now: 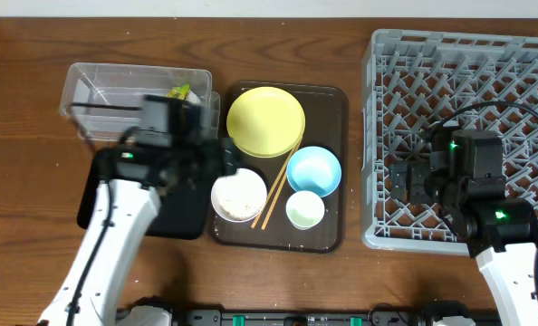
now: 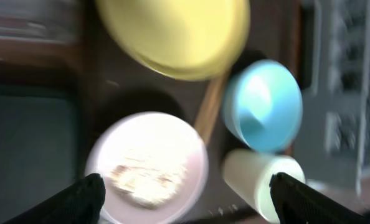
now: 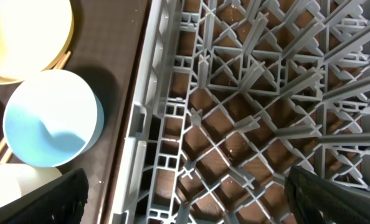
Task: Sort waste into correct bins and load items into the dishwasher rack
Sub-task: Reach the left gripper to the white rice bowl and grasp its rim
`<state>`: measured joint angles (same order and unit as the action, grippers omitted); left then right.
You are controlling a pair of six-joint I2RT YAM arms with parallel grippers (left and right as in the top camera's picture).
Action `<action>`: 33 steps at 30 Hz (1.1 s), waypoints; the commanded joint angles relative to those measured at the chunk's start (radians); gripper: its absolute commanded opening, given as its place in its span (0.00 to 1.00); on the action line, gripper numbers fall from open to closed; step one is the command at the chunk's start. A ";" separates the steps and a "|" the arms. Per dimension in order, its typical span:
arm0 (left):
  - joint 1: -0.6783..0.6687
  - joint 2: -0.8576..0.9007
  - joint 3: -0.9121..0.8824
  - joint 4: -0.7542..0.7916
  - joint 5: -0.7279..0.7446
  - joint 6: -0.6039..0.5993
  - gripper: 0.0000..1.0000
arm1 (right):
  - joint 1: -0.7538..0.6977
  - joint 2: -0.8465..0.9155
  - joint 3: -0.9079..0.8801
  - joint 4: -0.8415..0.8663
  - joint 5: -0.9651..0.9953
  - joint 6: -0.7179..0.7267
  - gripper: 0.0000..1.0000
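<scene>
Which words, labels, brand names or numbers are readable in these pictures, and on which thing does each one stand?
No text can be read in any view.
On the wrapper, at the edge of the tub: coloured print, too small to read.
On the rack: no writing shows.
The left wrist view is blurred; nothing is legible there.

I'm looking down at the wooden table [image 1: 278,36], its brown grain running side to side. The dark brown serving tray [image 1: 329,116] is sitting around the middle of it. It's lying flat, its long sides pointing toward the table's near edge. Its rounded corners and low raised rim are showing up clearly from overhead.
</scene>
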<state>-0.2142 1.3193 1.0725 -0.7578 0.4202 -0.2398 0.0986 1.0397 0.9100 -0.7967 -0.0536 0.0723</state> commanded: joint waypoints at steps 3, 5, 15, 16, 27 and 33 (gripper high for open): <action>-0.149 0.023 0.005 -0.016 -0.195 -0.010 0.88 | 0.006 -0.003 0.021 -0.001 -0.007 0.010 0.99; -0.192 0.043 0.005 -0.014 -0.249 -0.010 0.88 | 0.006 -0.003 0.021 -0.002 -0.007 0.010 0.99; -0.264 0.278 0.005 0.073 -0.279 -0.099 0.74 | 0.006 -0.003 0.021 -0.004 -0.008 0.010 0.99; -0.267 0.303 0.005 0.091 -0.275 -0.099 0.71 | 0.006 -0.003 0.021 -0.004 -0.007 0.010 0.99; -0.293 0.434 0.005 0.170 -0.275 -0.130 0.47 | 0.006 -0.003 0.021 -0.004 -0.007 0.010 0.99; -0.294 0.435 0.005 0.181 -0.275 -0.137 0.35 | 0.006 -0.003 0.021 -0.004 -0.007 0.010 0.99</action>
<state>-0.5060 1.7500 1.0725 -0.5774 0.1535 -0.3634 0.0986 1.0397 0.9100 -0.7994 -0.0536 0.0723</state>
